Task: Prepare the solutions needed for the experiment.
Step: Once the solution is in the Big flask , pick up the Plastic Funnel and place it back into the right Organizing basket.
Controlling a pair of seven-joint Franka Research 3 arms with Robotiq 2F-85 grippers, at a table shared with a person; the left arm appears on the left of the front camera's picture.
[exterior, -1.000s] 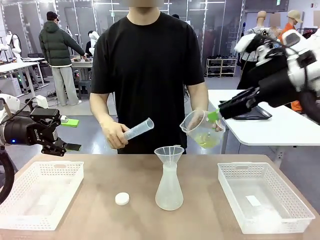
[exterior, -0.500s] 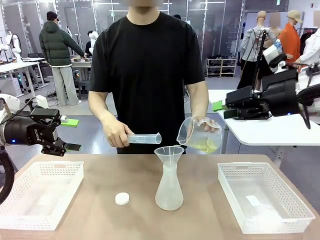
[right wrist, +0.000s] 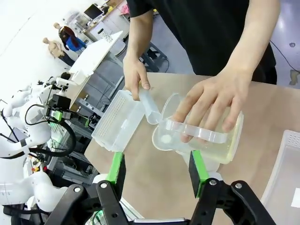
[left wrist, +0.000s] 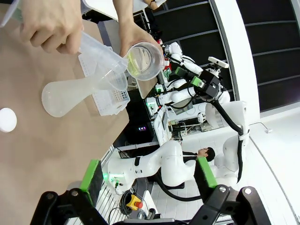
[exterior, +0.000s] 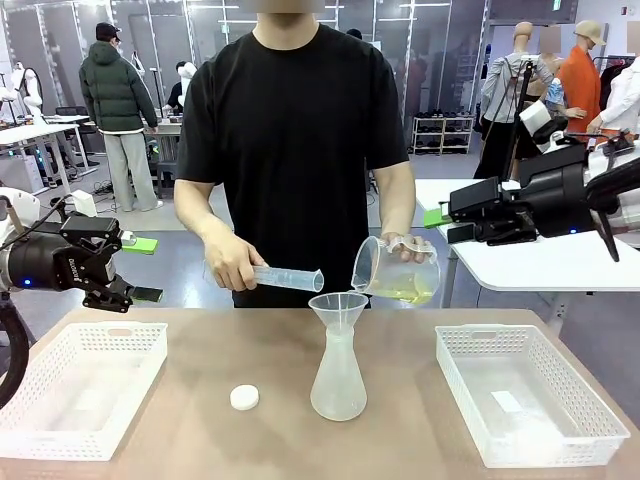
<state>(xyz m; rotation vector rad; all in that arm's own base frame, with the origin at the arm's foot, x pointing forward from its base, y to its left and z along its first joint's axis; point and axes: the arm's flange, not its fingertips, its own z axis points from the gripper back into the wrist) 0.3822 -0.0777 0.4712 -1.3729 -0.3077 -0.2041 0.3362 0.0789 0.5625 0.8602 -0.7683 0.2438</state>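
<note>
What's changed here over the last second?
The right gripper let go of the beaker and drew back to the right, open. The person's hand lowered the beaker toward the funnel; the measuring cylinder dropped to nearly level. Left gripper, flask and cap stayed put.

Your work surface is a tan wooden tabletop (exterior: 200, 350). Past its far edge you look onto a smooth grey floor (exterior: 185, 275) in a large, open, brightly lit room. A glass partition wall (exterior: 420, 60) in dark frames runs along the back, and strip lights (exterior: 215, 7) show high up. On your right stands a white table (exterior: 545, 262) with a rounded corner. Beyond it, a low rack of shelves (exterior: 443, 135) sits against the glass. At far left is another white table (exterior: 35, 132), with a person in a dark green jacket (exterior: 115, 95) standing near it.
</note>
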